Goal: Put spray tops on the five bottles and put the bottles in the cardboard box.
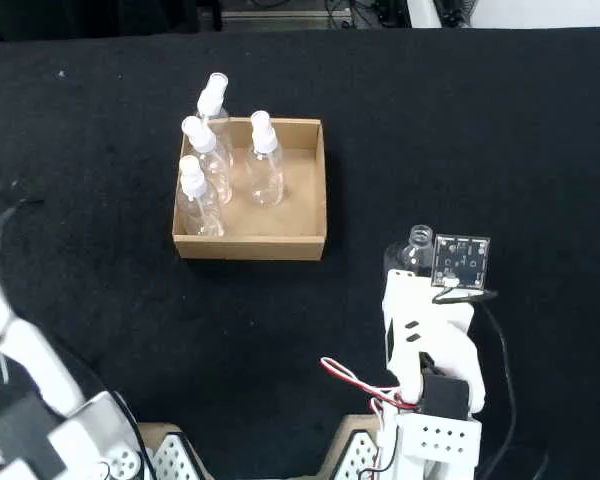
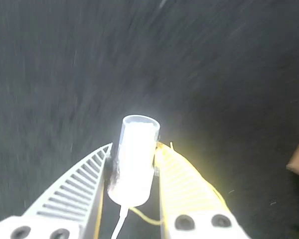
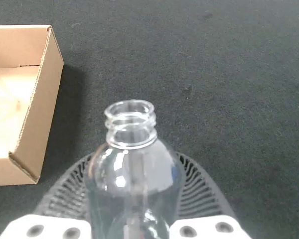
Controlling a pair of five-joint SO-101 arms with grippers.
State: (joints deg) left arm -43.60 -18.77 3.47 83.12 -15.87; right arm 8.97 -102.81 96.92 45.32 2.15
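Tightly, left gripper point(image 2: 133, 149) pinches top point(image 2: 135, 164); right gripper point(image 3: 134, 159), bottle point(image 3: 131, 181).

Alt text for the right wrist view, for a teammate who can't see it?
The right tool grips a clear, uncapped bottle, its threaded neck open. Black table lies beyond, with a corner of the cardboard box nearby.

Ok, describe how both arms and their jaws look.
Both arms are white plastic with black motors. The right arm carries a black square camera board, a black cable and red-white wires. Its jaws are dark ribbed; the left arm's are ribbed, one white, one yellow.
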